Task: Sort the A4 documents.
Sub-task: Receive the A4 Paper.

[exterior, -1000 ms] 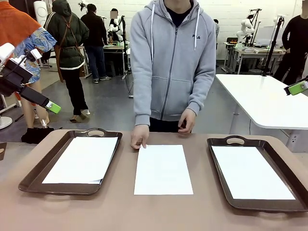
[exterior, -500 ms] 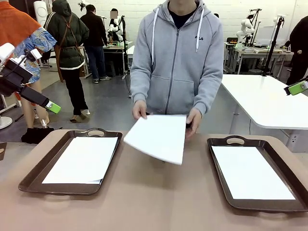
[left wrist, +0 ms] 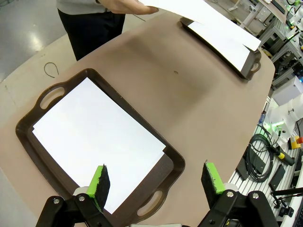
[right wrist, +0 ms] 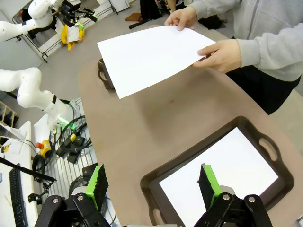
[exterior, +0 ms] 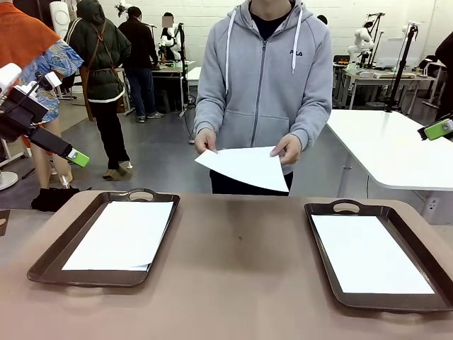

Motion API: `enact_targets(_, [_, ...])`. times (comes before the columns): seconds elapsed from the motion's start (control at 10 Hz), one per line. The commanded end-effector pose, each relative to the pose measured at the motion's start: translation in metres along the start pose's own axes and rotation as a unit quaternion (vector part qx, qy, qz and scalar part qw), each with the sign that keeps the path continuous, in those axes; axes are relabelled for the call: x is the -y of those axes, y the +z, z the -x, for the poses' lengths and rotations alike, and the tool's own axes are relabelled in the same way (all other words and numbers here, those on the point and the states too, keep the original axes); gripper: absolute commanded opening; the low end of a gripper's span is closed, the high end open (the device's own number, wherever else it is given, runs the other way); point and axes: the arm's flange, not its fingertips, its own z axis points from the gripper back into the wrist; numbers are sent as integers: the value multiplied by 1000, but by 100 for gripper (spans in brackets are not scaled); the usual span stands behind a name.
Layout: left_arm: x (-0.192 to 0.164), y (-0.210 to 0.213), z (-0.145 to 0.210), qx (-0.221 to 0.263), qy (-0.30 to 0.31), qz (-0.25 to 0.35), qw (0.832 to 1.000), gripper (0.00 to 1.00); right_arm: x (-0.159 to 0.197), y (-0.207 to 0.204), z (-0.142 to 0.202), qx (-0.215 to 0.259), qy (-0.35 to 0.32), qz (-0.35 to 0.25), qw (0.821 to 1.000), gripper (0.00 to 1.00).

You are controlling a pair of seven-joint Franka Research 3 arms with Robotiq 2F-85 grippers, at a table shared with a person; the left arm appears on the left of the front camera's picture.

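Left claw (left wrist: 156, 182) spread, hung over left tray (left wrist: 28, 125); right claw (right wrist: 150, 185) spread, empty. Loose sheet (exterior: 246, 167) held in person's hands above bench (exterior: 233, 283). Looked light, floppy, slippery; best pinched at free edge.

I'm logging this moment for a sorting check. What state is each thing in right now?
Left gripper: open, empty, raised above the left tray.
Right gripper: open, empty, raised above the right tray.
Held sheet: lifted off the table, in both of the person's hands.
Left tray: on the table, holding a stack of sheets.
Right tray: on the table, holding paper.
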Motion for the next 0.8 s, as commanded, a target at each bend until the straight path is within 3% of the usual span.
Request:
enact_targets(0.0, [-1,1,1,7,-4,7,1000,100,-2,1,0,2,2,-3,1000,100])
enact_targets(0.7, [-1,1,1,7,-4,7,1000,100,-2,1,0,2,2,-3,1000,100])
